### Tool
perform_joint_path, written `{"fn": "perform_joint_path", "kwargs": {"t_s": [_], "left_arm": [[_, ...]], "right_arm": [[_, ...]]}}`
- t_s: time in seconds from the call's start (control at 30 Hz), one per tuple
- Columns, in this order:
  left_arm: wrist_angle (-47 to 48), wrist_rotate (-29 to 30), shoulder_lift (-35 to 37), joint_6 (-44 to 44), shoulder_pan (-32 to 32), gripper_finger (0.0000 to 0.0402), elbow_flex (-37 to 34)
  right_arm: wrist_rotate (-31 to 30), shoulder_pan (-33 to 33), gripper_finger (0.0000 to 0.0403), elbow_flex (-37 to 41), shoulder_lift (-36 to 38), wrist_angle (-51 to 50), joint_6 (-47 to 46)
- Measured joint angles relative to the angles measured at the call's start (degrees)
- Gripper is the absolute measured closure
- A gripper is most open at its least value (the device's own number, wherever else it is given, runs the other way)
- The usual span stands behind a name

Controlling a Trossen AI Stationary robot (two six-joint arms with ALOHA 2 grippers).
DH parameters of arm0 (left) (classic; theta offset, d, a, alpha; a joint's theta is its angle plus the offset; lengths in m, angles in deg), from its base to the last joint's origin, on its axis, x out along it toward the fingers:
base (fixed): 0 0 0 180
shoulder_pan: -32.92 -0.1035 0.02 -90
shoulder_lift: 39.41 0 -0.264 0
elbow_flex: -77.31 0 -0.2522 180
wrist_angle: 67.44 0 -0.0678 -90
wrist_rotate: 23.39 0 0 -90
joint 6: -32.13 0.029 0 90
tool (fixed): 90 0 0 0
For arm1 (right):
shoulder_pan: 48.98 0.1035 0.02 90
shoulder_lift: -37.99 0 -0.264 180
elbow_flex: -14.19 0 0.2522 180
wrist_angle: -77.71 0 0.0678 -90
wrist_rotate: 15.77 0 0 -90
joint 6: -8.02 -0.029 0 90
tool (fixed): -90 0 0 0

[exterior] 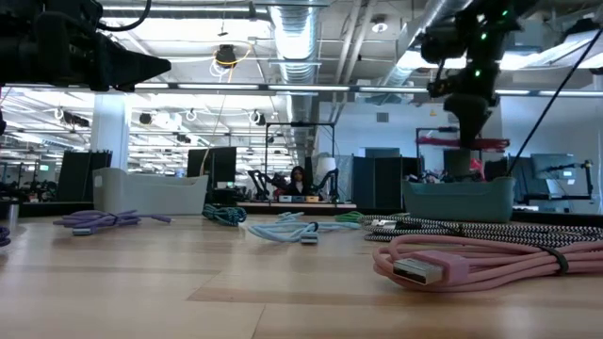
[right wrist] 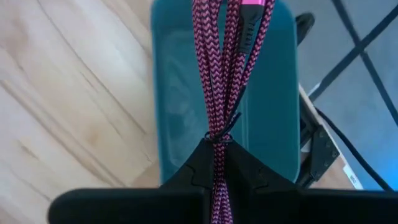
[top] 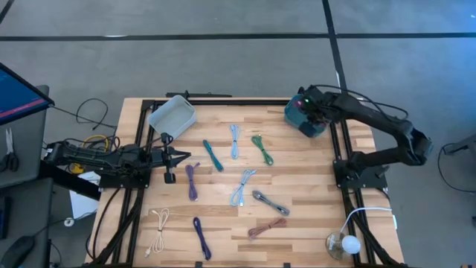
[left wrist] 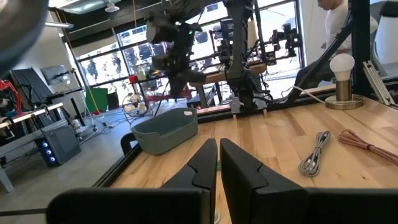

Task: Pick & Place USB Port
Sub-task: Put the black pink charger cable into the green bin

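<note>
On the pale wooden-plank desk [top: 297,186], the right hand [right wrist: 217,146] hangs over the teal plastic bin [right wrist: 273,93], clamped on a bundled magenta braided USB cable [right wrist: 217,68]. The cable looks light and floppy, so the tied middle seems the best hold. The left hand [left wrist: 217,162] waits, fingers together, near the grey tray [top: 172,115].

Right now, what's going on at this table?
The right gripper is shut on a bundled magenta braided cable and holds it over the teal bin at the table's far right corner; the cable is not yet released. The left gripper is shut and empty, waiting near the table's left edge, close to the pale grey bin. Several other bundled cables lie spread over the wooden table, not yet sorted.
</note>
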Motion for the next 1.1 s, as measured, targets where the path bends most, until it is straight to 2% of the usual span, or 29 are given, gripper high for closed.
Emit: {"fn": "perform_joint_path", "kwargs": {"t_s": [0.53,1.0,1.1], "left_arm": [[0.34,-0.01,0.0,0.0,0.01,0.0381,0.0],[0.35,0.0,0.0,0.0,0.02,0.0381,0.0],[0.35,-0.01,0.0,0.0,0.02,0.0381,0.0]], "right_arm": [[2.27,-5.88,0.0394,0.0,-16.44,4.98,5.07],[2.57,-7.07,0.0393,0.0,-20.2,5.75,5.98],[2.56,-7.07,0.0376,0.0,-20.2,5.72,5.89]]}}
